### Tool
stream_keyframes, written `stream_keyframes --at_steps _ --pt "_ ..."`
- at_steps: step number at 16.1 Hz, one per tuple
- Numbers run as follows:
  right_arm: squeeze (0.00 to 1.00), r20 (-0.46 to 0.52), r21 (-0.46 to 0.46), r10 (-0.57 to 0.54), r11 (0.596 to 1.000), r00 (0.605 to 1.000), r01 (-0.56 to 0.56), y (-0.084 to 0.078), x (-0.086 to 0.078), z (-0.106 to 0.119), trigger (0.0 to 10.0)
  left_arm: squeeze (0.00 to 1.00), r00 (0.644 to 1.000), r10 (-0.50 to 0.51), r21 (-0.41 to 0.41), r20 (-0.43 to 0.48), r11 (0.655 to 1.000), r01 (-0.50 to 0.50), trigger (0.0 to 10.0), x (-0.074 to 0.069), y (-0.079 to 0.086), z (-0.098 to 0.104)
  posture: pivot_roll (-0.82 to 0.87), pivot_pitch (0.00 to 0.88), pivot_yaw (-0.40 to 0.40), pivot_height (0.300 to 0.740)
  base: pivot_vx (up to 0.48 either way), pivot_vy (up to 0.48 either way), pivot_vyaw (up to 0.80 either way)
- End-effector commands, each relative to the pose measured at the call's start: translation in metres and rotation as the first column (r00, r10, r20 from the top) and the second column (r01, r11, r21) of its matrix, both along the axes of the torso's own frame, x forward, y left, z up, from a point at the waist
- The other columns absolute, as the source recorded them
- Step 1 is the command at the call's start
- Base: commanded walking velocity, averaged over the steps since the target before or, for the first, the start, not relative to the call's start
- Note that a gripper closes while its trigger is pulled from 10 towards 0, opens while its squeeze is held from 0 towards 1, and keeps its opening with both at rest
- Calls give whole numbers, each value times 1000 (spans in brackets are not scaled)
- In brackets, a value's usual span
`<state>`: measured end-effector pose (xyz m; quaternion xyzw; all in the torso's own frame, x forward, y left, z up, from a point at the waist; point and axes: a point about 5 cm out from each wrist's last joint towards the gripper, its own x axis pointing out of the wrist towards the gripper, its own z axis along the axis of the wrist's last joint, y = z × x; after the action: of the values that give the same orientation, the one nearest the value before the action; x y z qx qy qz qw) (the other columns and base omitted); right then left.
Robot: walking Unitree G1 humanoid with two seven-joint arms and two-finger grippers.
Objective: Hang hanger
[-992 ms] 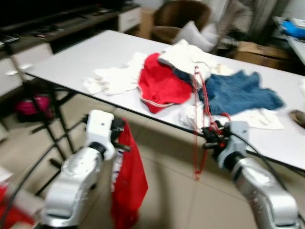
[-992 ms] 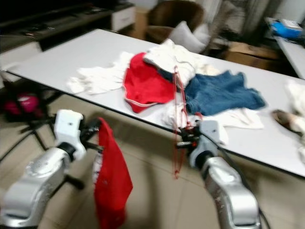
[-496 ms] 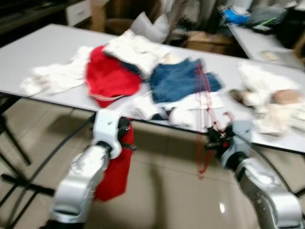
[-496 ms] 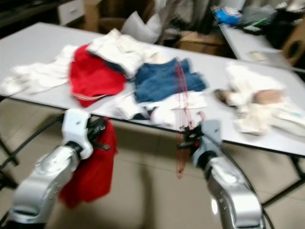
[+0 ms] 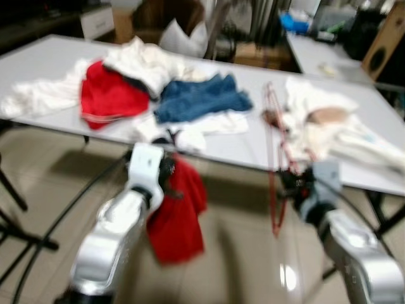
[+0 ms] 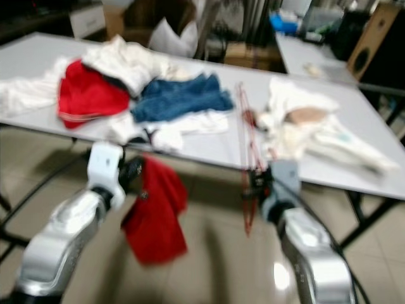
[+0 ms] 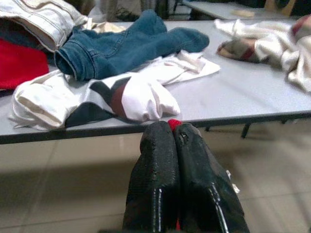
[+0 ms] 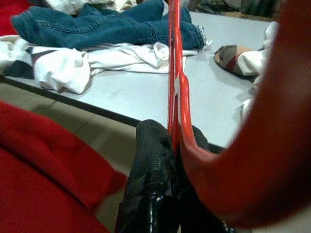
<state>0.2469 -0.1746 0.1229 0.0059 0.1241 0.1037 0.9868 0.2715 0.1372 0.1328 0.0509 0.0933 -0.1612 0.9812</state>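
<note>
Red hanger and red garment both in hand

Red wire hanger (image 5: 274,158) stood upright at centre right of the frame, clamped between the right fingers (image 8: 155,165) near its middle, before the counter (image 5: 253,149). Left fingers (image 7: 158,170) were pressed together on a red garment (image 5: 177,212) hanging at lower centre. Judged: the hanger is light, thin and stiff, liable to swing and twist in the grip; hold it near the middle of the frame, leaving the hook free. Jeans (image 5: 196,98) lay on the counter.

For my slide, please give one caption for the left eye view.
Left gripper holds a red garment; right gripper holds a red hanger upright, before a table of clothes.
</note>
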Motion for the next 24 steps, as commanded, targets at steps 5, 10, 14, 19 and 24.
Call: stream_keyframes --at_steps 5,10,14,19,24 --pt "0 40 8 -33 999 999 33 -3 -2 6 10000 0 997 21 -32 69 999 -18 10000 17 0 15 -184 0 23 740 0 -288 0" --pt "0 47 -18 33 999 998 -32 -1 0 8 10000 0 993 68 -84 92 995 -60 10000 19 6 17 -169 0 10 740 0 0 0" --pt "0 48 -15 79 997 996 -78 5 4 12 10000 0 992 72 -112 101 992 -60 10000 18 6 19 -176 0 17 740 61 0 -117" --pt "0 101 -20 114 993 988 -113 4 9 21 10000 0 985 70 -103 156 993 -54 10000 33 15 36 -170 0 19 740 336 0 -320" --pt "0 116 -58 253 967 961 -247 3 16 34 10000 0 972 70 -90 225 995 -51 10000 46 25 60 -148 0 5 740 359 0 0"
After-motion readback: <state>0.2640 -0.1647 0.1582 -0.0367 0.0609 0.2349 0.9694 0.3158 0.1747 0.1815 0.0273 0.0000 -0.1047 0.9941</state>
